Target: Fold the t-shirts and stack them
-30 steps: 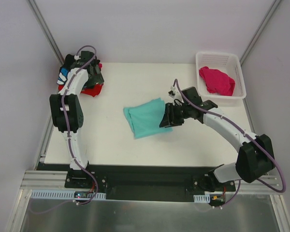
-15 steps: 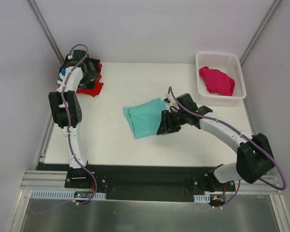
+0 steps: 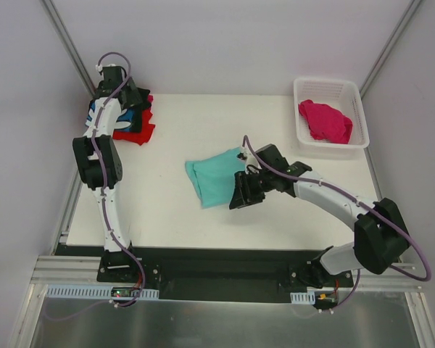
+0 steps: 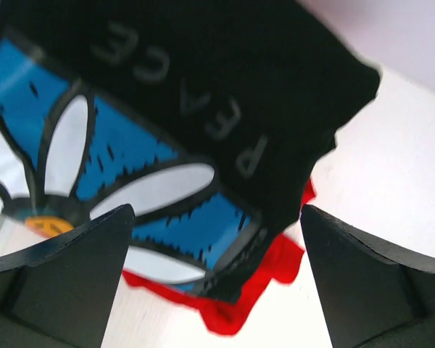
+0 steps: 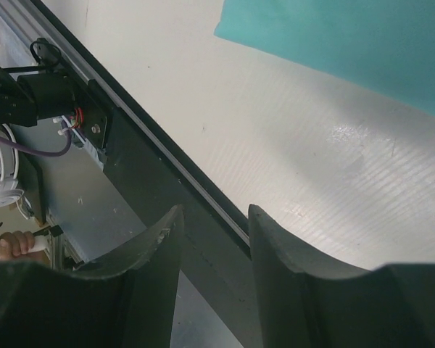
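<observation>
A folded mint-teal t-shirt [image 3: 214,177] lies flat mid-table, and its near edge [image 5: 348,43] shows in the right wrist view. My right gripper [image 3: 239,197] hovers at that shirt's near right edge. It [image 5: 212,217] is open with a narrow gap and nothing between the fingers. At the far left corner the black daisy t-shirt [image 4: 152,138] lies on the red t-shirt [image 4: 239,304]; the same stack [image 3: 130,125] shows from above. My left gripper [image 4: 216,217] is wide open above it, holding nothing. The magenta-pink t-shirt [image 3: 325,119] sits crumpled in the basket.
The white lattice basket [image 3: 326,81] stands at the far right corner. The table's near edge and black rail [image 5: 167,167] run just below my right gripper. Walls close in the left, back and right sides.
My right gripper has slid left and nearer along the teal shirt's edge. My left gripper has pulled back toward the far left, above the black and red stack.
</observation>
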`<state>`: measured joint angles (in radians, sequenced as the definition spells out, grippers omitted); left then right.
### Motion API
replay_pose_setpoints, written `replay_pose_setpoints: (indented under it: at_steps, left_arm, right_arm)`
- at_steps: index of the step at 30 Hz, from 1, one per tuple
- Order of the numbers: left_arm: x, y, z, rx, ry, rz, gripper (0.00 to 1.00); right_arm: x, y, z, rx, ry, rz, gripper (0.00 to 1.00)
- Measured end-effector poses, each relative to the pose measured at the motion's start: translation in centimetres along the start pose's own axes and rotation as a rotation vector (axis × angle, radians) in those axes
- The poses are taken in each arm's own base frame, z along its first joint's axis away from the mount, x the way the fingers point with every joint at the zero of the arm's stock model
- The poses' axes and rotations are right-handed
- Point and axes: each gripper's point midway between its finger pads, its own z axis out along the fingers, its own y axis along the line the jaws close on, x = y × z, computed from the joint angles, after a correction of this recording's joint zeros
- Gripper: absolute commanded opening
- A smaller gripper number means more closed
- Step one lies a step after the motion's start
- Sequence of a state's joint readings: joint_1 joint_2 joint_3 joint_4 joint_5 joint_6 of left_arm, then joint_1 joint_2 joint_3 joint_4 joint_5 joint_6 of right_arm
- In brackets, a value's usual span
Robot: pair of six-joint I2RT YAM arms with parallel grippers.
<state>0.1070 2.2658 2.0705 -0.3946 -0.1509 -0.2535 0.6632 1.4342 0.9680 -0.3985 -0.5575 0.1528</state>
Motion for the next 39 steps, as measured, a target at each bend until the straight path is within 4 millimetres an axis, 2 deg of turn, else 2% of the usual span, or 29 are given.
replay_pose_setpoints:
  at_steps: [6, 12, 17, 23, 32, 39]
  left_arm:
    - [-4.0, -0.5, 1.5, 0.020, -0.157, -0.010, 0.99]
    - [-6.1, -0.3, 4.0, 0.011, -0.286, -0.019, 0.99]
    - [-5.7, 0.9, 6.8, -0.011, -0.323, -0.036, 0.99]
    - [-4.5, 3.0, 9.4, -0.035, -0.319, -0.052, 0.99]
    - [-5.0, 3.5, 9.8, 0.035, -0.307, -0.148, 0.99]
    - [-4.9, 3.9, 9.6, 0.049, -0.273, -0.197, 0.99]
  right_arm:
    - [0.9, 0.9, -0.3, -0.016, 0.008, -0.017, 0.45]
    - [2.1, 2.3, 0.1, -0.050, 0.049, -0.024, 0.46]
    - [2.6, 3.4, 0.1, -0.080, 0.078, -0.023, 0.46]
    - [1.4, 4.8, -0.3, -0.106, 0.068, -0.040, 0.46]
    - [0.4, 6.4, -1.5, -0.125, 0.067, -0.050, 0.48]
    - [-0.1, 7.9, -3.3, -0.140, 0.038, -0.073, 0.48]
